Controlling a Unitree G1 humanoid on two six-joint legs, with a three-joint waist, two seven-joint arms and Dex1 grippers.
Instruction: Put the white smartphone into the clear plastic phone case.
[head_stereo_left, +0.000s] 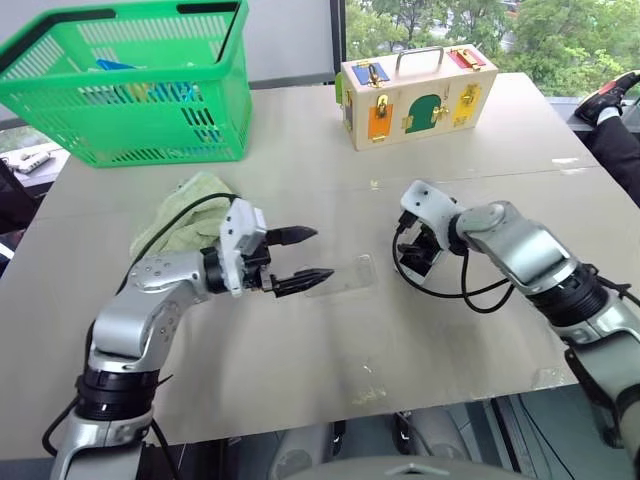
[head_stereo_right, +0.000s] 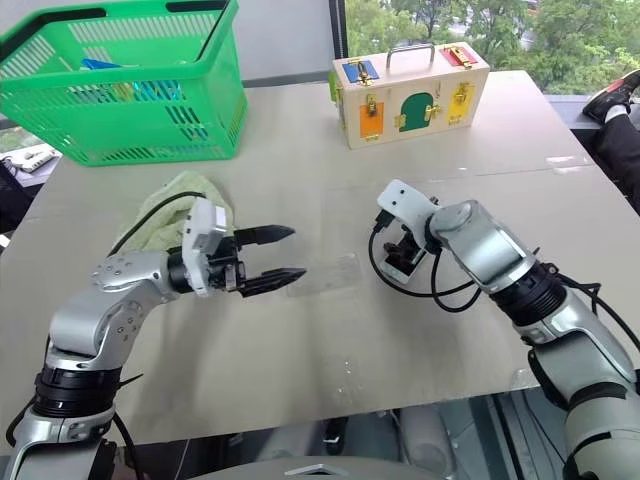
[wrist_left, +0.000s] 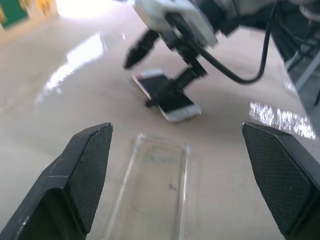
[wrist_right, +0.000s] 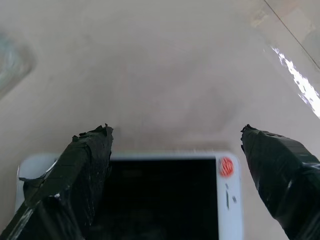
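Observation:
The white smartphone lies flat, screen up, on the table, right of centre. My right gripper hangs open just over it, pointing steeply down, one finger on each side of the phone's end and nothing gripped. The clear plastic phone case lies flat on the table to the left of the phone, apart from it. My left gripper is open and roughly level. Its fingertips sit above the case's near end, pointing toward the phone. The left wrist view shows the case between and beyond its own fingers.
A pale green cloth lies behind my left arm. At the table's far left stands a green basket, and a wooden latch box stands at the back centre. A person's shoe shows at the far right edge.

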